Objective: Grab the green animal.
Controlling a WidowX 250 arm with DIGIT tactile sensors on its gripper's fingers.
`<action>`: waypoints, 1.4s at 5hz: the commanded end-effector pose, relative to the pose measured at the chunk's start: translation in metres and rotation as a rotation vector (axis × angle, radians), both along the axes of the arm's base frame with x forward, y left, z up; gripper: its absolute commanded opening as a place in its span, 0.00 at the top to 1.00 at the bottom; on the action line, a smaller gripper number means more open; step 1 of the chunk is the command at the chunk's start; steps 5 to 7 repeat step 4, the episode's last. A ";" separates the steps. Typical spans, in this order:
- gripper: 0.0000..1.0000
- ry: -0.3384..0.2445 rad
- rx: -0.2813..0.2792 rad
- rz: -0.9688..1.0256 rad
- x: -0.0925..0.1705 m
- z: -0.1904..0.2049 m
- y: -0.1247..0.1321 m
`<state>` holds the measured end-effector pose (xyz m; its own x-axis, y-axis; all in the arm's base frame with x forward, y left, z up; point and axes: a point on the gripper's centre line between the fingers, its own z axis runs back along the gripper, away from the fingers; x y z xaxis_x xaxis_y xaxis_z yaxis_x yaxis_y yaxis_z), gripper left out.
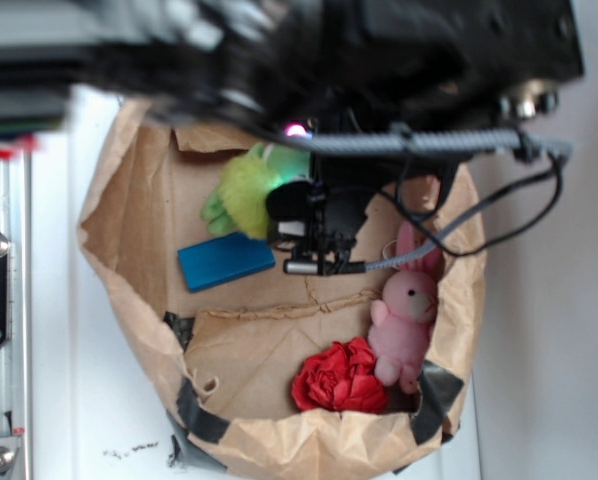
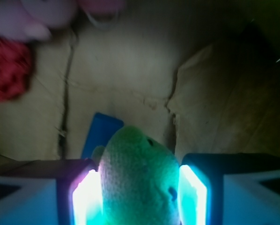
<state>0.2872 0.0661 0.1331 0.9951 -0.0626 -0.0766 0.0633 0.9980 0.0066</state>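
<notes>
The gripper (image 2: 140,192) is clamping the green animal (image 2: 139,180) in the wrist view: its two glowing pads (image 2: 86,197) are pressing against the toy's flanks, one on each side, and the fuzzy lime body is filling the whole gap between them. The toy's rounded end, with a small dark mark on it, is poking forward past the fingertips.

Just beyond the toy, and slightly to the left of the tool's centre line, the blue rectangular block (image 2: 101,133) is lying flat on the brown paper floor (image 2: 130,70), its near end hidden behind the plush. Ahead of the block the paper is running on creased and cracked, with a fold line cutting across it. To the right of the tool a raised flap of paper is casting deep shade.

Farthest from the tool, in the upper left of the wrist view, the red crumpled flower-like thing (image 2: 9,68) is sitting blurred, and the pink plush bunny (image 2: 37,16) is lying just past it at the frame's top edge, close beside it.

In the exterior view the gripper (image 1: 314,225) is hanging down inside the brown paper bag (image 1: 129,300), with the green animal (image 1: 244,190) sitting right against its side. The blue block (image 1: 225,262) is lying just beside the tool, while the pink bunny (image 1: 407,320) and the red thing (image 1: 341,378) are resting together well apart from it, against the bag's opposite wall. Grey cables are looping off the arm above the bag.
</notes>
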 end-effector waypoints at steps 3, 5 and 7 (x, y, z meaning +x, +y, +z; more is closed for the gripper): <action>1.00 -0.264 -0.010 0.016 -0.015 0.036 -0.004; 1.00 -0.273 0.028 -0.007 -0.017 0.030 -0.010; 1.00 -0.273 0.028 -0.007 -0.017 0.030 -0.010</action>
